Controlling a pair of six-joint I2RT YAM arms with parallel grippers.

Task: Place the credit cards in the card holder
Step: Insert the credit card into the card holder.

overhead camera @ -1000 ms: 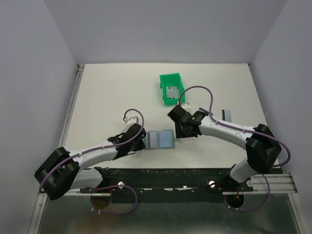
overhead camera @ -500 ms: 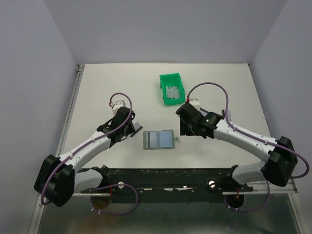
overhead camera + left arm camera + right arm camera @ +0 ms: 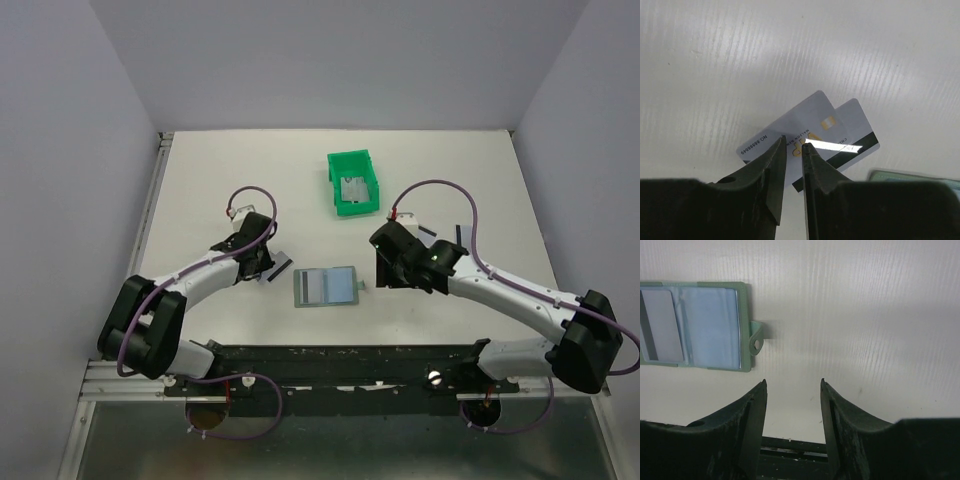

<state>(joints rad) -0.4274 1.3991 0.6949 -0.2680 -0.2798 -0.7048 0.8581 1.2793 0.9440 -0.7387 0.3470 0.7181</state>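
Open wallet (image 3: 744, 315) unmoved, right gripper (image 3: 792, 382) edged off it, spread empty, left gripper (image 3: 794, 146) over two overlapped cards (image 3: 805, 125), fingers barely apart, grip unclear, white table (image 3: 220, 180), grey walls (image 3: 330, 60).

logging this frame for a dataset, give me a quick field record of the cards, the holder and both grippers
card holder: open flat on the table, right pocket bare
card in holder: one, in the left pocket, black stripe showing
loose cards: two, overlapped, on the table left of the holder; more at the right
green bin: holds a further card
left gripper: over the overlapped cards, fingers narrowly apart, no grip seen
right gripper: open, empty, right of the holder's tab
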